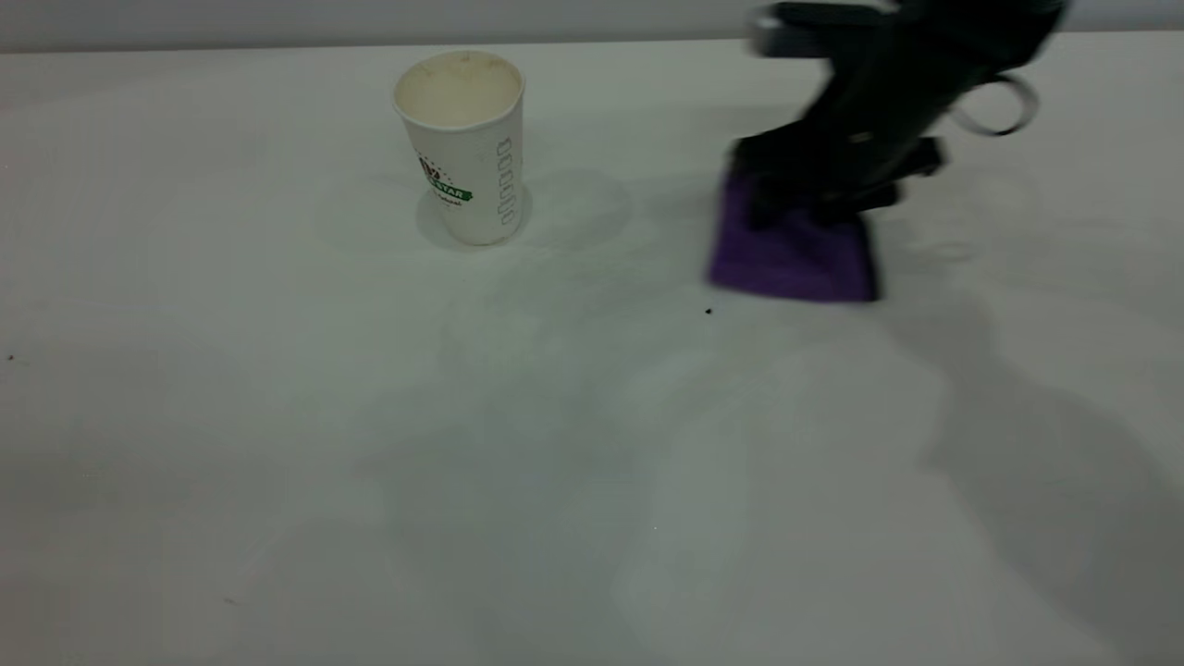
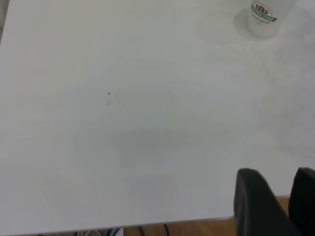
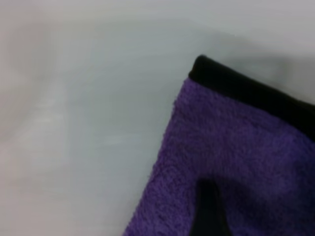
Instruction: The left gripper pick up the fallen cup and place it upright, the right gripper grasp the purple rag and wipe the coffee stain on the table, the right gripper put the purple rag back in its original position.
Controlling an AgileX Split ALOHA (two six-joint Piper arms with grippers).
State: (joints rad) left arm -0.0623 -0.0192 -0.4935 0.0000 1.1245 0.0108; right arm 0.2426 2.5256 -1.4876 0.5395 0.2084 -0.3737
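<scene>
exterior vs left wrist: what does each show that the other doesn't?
Exterior only: the small folded purple microfibre rag on the table, the black right gripper down on it, and the cup's cream inside.

Left wrist only: the black left gripper's two short fingers at the table's edge, with brown floor beyond.

Both: the upright white paper cup with green logo band and the plain white matte tabletop. Neither shows a coffee stain.

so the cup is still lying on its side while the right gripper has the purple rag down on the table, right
Not quite. The cup stands upright on the table, open mouth up, as the exterior view shows. The rest holds: the right gripper has the purple rag down on the table. No coffee stain is visible. The left gripper sits back near the table's edge in the left wrist view.
</scene>
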